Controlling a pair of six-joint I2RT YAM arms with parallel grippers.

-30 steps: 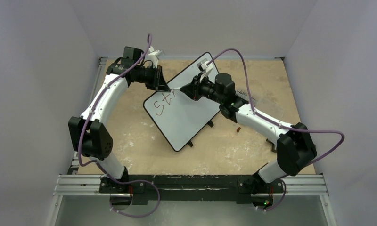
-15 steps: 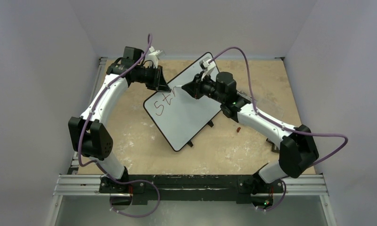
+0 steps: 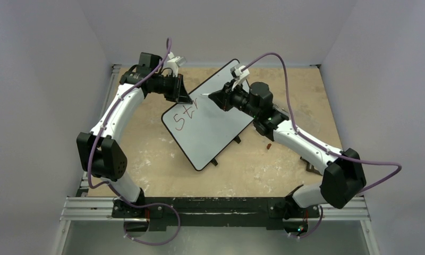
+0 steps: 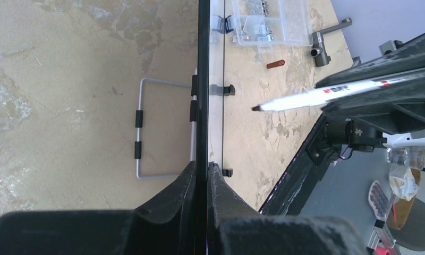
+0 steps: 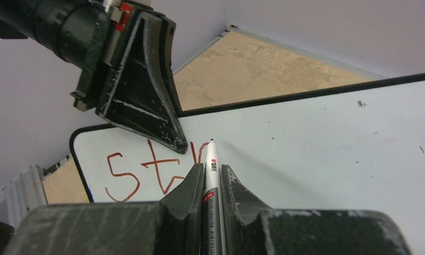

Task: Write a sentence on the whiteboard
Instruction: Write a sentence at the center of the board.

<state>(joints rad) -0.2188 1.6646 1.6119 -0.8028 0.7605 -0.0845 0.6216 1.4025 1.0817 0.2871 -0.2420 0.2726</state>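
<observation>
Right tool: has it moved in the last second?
Yes. In the top view the right tool, gripping the marker, has shifted rightward across the whiteboard, away from the left tool clamped on its edge; the whiteboard has not moved.

Tan table (image 3: 146,154) with pale worn patches, enclosed by white walls (image 3: 40,64); aluminium rail (image 3: 215,208) along its near edge. On the table's right half: clear plastic box (image 4: 266,21) of metal bits, small red-brown cap (image 4: 275,64) near it, grey metal fitting (image 4: 321,45) towards the right edge
</observation>
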